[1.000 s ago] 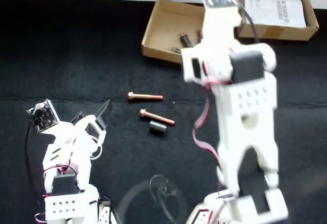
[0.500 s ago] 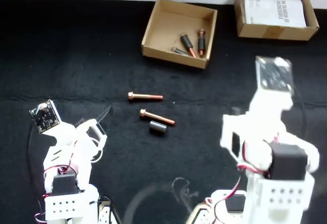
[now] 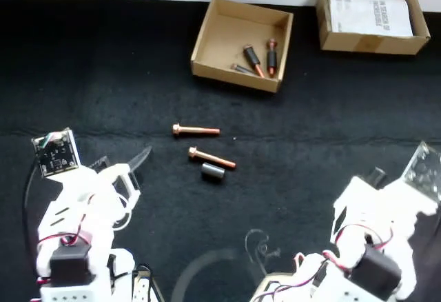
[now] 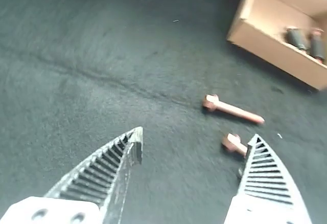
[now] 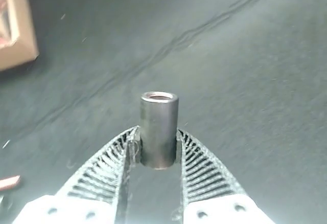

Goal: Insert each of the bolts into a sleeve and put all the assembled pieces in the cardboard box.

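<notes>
Two copper bolts lie mid-table, one beyond the other, with a dark sleeve beside the nearer one. Both bolts lie ahead of my left gripper, which is open and holds nothing. It stands at the front left, left of the bolts. My right gripper is shut on an upright dark sleeve above the black cloth. The right arm is folded back at the front right. The cardboard box at the back holds assembled pieces.
A second cardboard box with a printed sheet stands at the back right. A crease in the black cloth runs across the table. A loose wire loop lies near the front edge between the arms.
The right arm has swung back from over the cardboard box to the front right of the table. The left arm has shifted slightly, its gripper still open.
</notes>
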Controlling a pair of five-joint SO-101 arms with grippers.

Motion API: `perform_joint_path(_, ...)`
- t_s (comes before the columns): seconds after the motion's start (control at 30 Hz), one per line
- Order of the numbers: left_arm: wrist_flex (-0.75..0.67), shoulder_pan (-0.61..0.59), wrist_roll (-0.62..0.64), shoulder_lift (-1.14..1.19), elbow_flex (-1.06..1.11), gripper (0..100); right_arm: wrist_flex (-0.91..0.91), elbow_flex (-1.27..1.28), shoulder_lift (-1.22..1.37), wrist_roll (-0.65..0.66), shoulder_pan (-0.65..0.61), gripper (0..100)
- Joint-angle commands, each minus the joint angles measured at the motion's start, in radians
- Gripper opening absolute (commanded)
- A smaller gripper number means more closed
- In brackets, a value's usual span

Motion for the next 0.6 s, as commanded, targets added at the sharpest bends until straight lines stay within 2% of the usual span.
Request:
perform_joint_path(0.0,0.071,0.033,-0.006,0.183,-0.236,32,-0.090,0.099,-0.133,0.011,0.061,0.6)
perform_joint_path(0.1,0.158,0.061,0.034,0.412,-0.484,32,-0.137,0.166,-0.239,0.015,0.076,0.6)
perform_joint_path(0.3,0.408,0.171,0.247,0.875,-1.000,32,-0.180,0.274,-0.371,0.107,0.079,0.6)
perform_joint_path(0.43,0.493,0.225,0.391,1.176,-1.194,32,-0.189,0.297,-0.361,0.109,0.134,0.6)
perform_joint_path(0.57,0.517,0.234,0.485,1.443,-1.303,32,-0.219,0.334,-0.361,0.109,0.166,0.6)
